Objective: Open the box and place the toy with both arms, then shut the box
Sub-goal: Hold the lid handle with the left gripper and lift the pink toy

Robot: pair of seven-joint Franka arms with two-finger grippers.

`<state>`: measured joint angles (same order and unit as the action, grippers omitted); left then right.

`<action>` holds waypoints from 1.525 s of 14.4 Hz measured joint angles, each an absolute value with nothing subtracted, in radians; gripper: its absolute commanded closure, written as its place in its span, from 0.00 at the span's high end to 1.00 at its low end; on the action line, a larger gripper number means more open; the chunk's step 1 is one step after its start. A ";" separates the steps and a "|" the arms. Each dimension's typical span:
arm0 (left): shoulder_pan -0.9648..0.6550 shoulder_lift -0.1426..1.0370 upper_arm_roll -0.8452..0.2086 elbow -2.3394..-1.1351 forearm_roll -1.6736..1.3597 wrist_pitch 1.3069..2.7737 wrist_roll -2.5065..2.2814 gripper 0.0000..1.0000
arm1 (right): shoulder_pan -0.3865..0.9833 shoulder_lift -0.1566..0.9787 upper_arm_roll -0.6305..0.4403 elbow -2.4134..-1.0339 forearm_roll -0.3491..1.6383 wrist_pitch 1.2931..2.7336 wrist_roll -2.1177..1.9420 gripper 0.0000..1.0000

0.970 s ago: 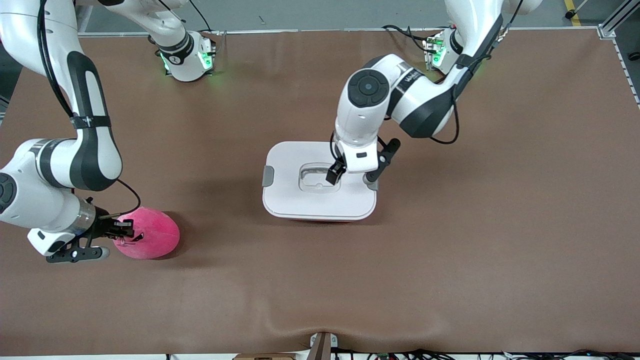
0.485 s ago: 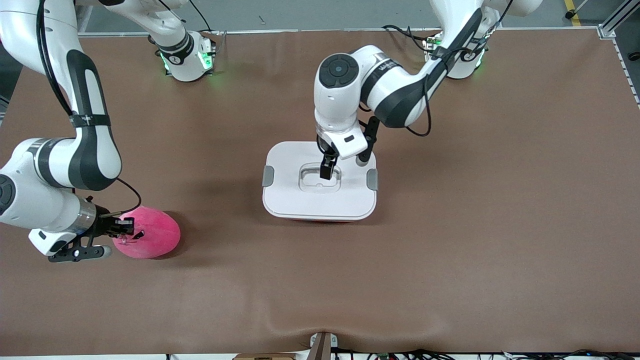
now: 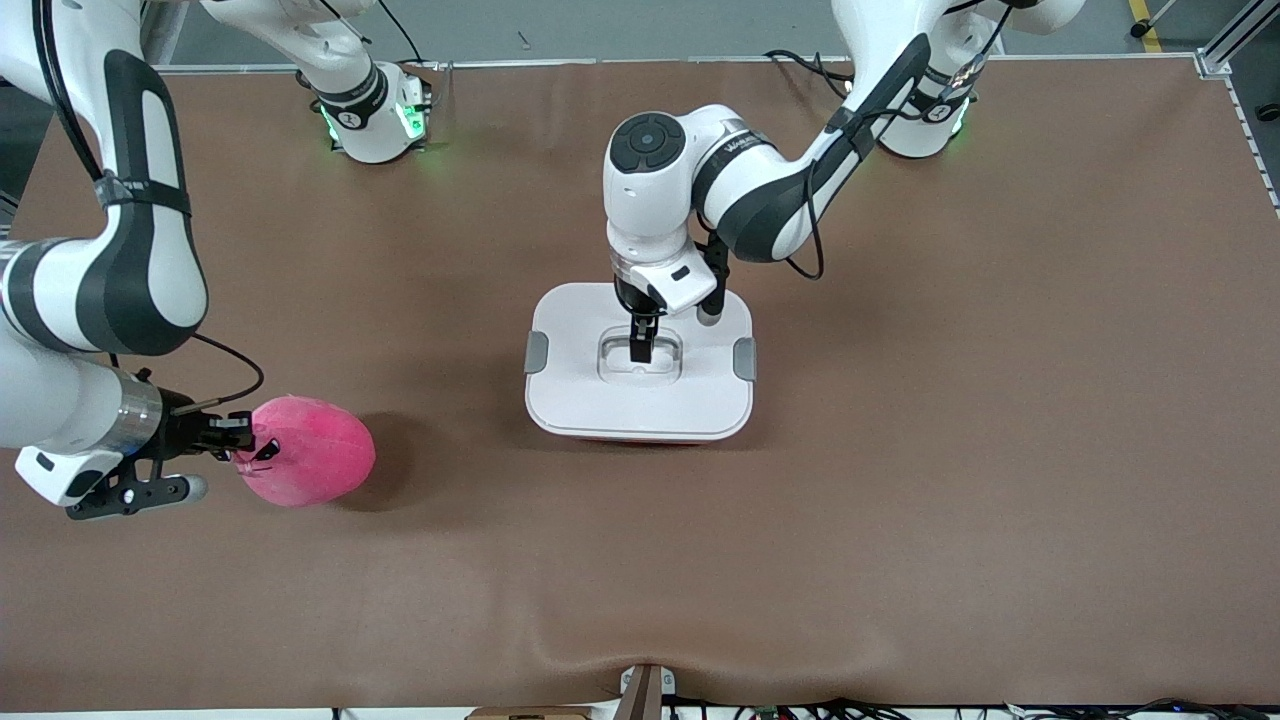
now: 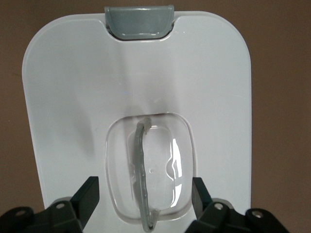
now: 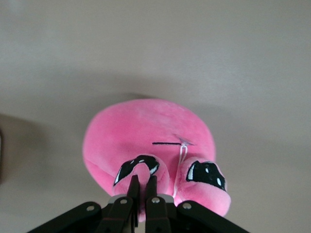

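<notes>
The box (image 3: pixel 590 400) stands at the table's middle with its white lid (image 4: pixel 204 73) on and a strip of red base showing at its front edge. My left gripper (image 3: pixel 638 345) is open just over the lid's clear recessed handle (image 3: pixel 640 358). In the left wrist view its fingers (image 4: pixel 90 194) stand either side of the handle (image 4: pixel 141 165) without touching it. The pink toy (image 3: pixel 310 452) is at the right arm's end of the table. My right gripper (image 3: pixel 243 442) is shut on a fold of the toy beside its dark eye markings (image 5: pixel 138 167), and holds it well clear of the table.
Two grey clips (image 3: pixel 536 352) (image 3: pixel 744 358) sit closed on the lid's short sides, and one shows in the left wrist view (image 4: pixel 139 22). The brown table cover (image 3: pixel 950 450) stretches around the box. Both arm bases stand along the table's top edge in the front view.
My left gripper has turned and shifted slightly over the lid's centre handle. My right gripper has shifted the toy slightly toward the box.
</notes>
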<state>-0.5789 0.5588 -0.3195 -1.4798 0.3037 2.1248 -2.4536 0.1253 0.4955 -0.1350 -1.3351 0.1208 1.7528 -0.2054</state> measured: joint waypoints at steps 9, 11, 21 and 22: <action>-0.579 0.604 -0.319 -1.479 0.334 2.170 -2.510 0.65 | 0.153 0.461 -0.137 -1.319 0.121 1.696 -0.329 0.00; -0.579 0.607 -0.319 -1.479 0.334 2.170 -2.511 0.55 | 0.153 0.452 -0.136 -1.319 0.121 1.675 -0.347 0.00; -0.591 0.607 -0.319 -1.478 0.334 2.170 -2.512 0.08 | 0.199 0.410 -0.134 -1.319 0.122 1.636 -0.369 0.00; -0.594 0.607 -0.319 -1.479 0.334 2.170 -2.512 0.07 | 0.203 0.408 -0.134 -1.319 0.122 1.636 -0.374 0.00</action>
